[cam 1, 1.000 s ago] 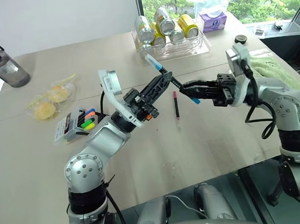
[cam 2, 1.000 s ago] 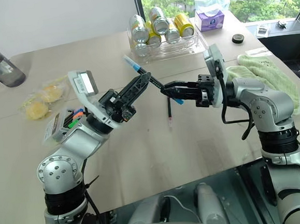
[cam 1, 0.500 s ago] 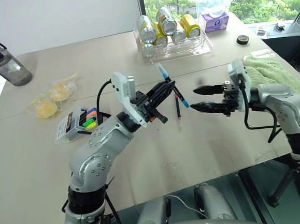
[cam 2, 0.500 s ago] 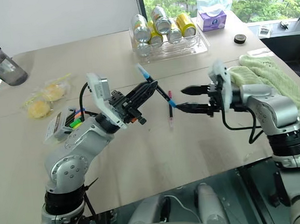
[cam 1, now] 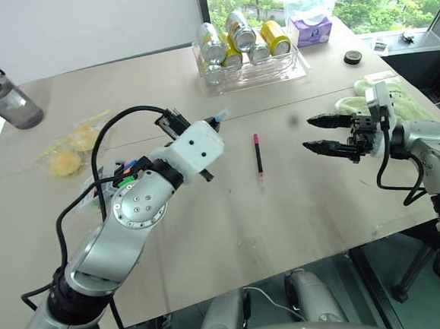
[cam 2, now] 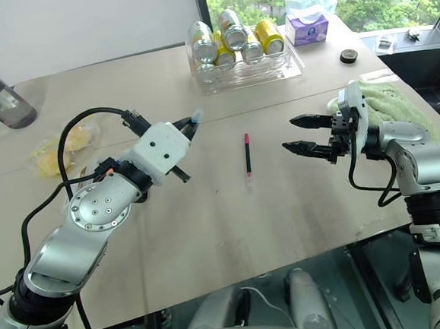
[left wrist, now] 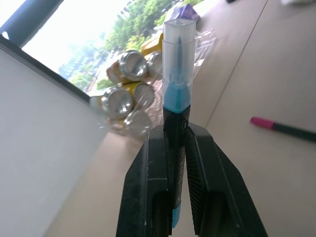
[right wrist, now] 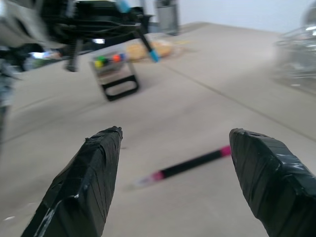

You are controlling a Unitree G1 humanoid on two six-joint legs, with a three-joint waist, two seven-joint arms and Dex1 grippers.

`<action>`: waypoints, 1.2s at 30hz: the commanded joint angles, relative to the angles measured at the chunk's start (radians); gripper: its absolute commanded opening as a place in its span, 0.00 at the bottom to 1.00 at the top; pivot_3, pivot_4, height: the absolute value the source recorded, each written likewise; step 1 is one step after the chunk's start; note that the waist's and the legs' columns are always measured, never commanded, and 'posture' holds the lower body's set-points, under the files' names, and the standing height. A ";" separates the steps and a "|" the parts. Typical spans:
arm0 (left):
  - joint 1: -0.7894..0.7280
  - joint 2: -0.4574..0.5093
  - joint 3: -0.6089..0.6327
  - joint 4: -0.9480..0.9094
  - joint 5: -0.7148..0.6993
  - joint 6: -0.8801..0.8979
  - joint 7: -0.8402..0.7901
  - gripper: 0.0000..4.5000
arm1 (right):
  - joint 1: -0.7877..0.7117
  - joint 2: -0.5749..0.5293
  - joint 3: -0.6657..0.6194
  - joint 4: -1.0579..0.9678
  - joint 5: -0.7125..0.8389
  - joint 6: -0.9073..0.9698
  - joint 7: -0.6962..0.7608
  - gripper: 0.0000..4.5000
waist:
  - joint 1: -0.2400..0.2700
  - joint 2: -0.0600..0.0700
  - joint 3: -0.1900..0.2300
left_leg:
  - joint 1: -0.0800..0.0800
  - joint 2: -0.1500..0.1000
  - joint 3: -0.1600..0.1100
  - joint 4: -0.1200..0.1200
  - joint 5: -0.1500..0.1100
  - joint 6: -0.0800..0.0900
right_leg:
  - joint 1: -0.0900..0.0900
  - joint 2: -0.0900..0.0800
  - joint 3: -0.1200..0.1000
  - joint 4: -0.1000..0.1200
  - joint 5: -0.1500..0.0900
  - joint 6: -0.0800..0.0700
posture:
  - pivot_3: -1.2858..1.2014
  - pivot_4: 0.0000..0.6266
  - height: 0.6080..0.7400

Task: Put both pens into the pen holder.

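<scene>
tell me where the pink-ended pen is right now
The pink-ended pen lies flat on the table near the middle of the head views, between the left end effector and the open right end effector, untouched.

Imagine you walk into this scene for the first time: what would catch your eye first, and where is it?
Most striking is the left gripper, shut on the blue-capped pen and raised above the table's left half, near the pen holder of neon markers. Opposite, the right gripper hangs with its jaws wide apart and empty. Between them the pink-ended pen lies alone on the table.
</scene>
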 commanded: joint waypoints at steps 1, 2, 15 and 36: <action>0.044 -0.004 -0.008 -0.097 0.132 0.073 0.019 0.00 | -0.062 0.000 -0.018 -0.005 0.085 0.068 0.082 0.82 | 0.001 0.000 0.000 | -0.001 0.000 0.000 0.000 0.000 0.000 | 0.000 0.000 0.000 0.000 0.000 0.000 | 0.52 0.24 0.99; 0.070 -0.004 -0.003 -0.113 0.162 0.096 0.022 0.00 | -0.076 0.005 -0.015 0.002 0.089 0.072 0.096 0.82 | -0.002 0.000 0.000 | -0.001 0.000 0.000 0.000 0.000 0.000 | -0.001 0.000 0.000 0.000 0.000 0.000 | 0.52 0.24 0.99; 0.208 -0.046 0.051 -0.168 0.414 0.194 -0.006 0.00 | -0.140 0.080 0.025 0.039 0.086 0.078 0.141 0.82 | -0.004 0.000 0.000 | -0.001 0.000 -0.002 0.000 0.000 0.000 | -0.001 -0.001 -0.001 0.001 0.000 0.000 | 0.52 0.24 0.99; 0.270 -0.152 0.134 -0.166 0.559 0.205 -0.112 0.00 | -0.189 0.111 0.013 0.133 0.007 -0.071 0.147 0.82 | -0.007 0.000 0.000 | -0.001 0.000 -0.002 0.000 0.000 0.000 | -0.001 -0.001 -0.001 0.001 0.000 0.000 | 0.52 0.24 0.99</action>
